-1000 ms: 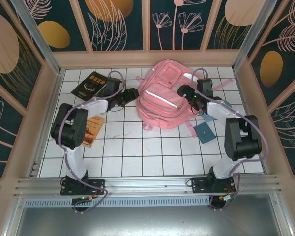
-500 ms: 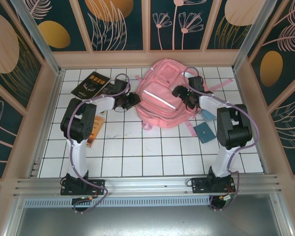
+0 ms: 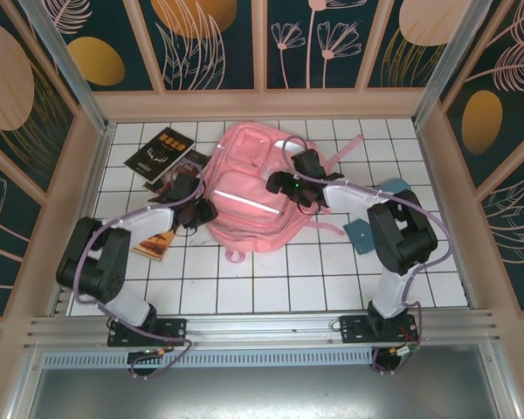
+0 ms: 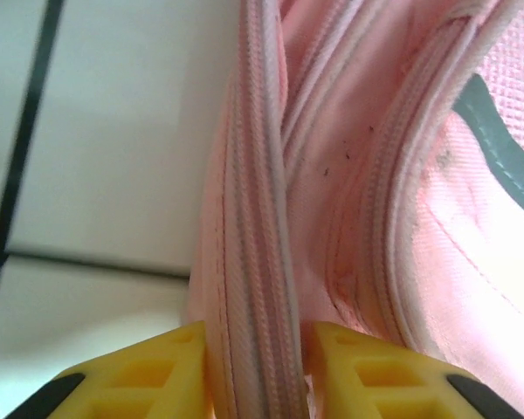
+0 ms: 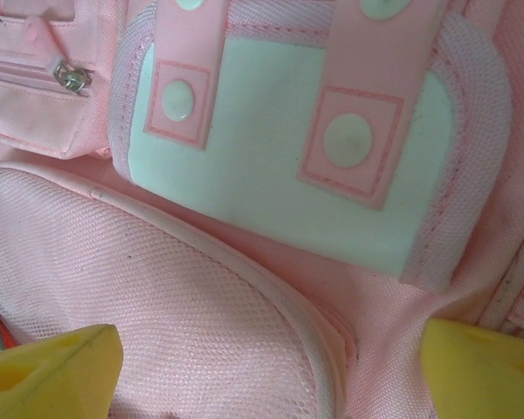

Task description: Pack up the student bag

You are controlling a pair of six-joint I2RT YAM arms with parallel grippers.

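The pink student bag point(image 3: 251, 223) lies flat in the middle of the tiled table, its silver strip facing up. At the bag's left edge my left gripper point(image 3: 203, 209) is shut on a pink zipper seam point(image 4: 260, 218), one yellow finger point(image 4: 157, 375) on each side of the fold. Over the bag's upper right part my right gripper point(image 3: 281, 185) stands open. Its yellow fingertips point(image 5: 61, 367) are spread wide above a mesh pocket point(image 5: 183, 297), just below a white patch point(image 5: 271, 175); nothing is pinched between them.
A black book point(image 3: 160, 148) lies at the back left, with a second dark book point(image 3: 195, 160) beside the bag. Under my left arm lies an orange book point(image 3: 154, 245). A small blue pencil case point(image 3: 364, 234) sits right of the bag. Wooden walls enclose the table.
The bag has slid left and toward the near edge, with both arms moving along. My left gripper has closed on the bag's left seam; my right gripper has narrowed slightly.
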